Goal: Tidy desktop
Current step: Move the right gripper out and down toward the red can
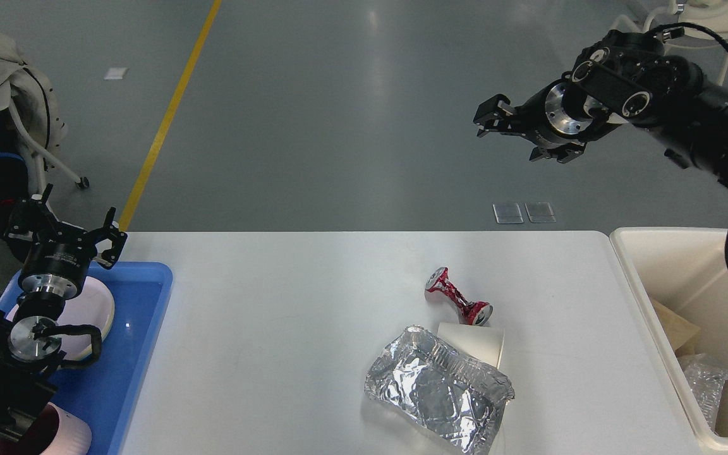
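Head view. Desktop spans centre frame, between blue tray at left and cream bin at right. On desktop: crushed red can, just behind white cup and crumpled foil container. Right gripper raised high beyond far table edge, fingers apart, empty. Left gripper above tray, fingers spread, empty.

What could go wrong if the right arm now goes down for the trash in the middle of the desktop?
The crushed red can touches the white paper cup, which the crumpled foil tray overlaps; grabbing one may drag the others. The can is pinched thin mid-body and lies askew, so the right gripper could slip off. The bin sits off the desktop; a short carry drops trash.
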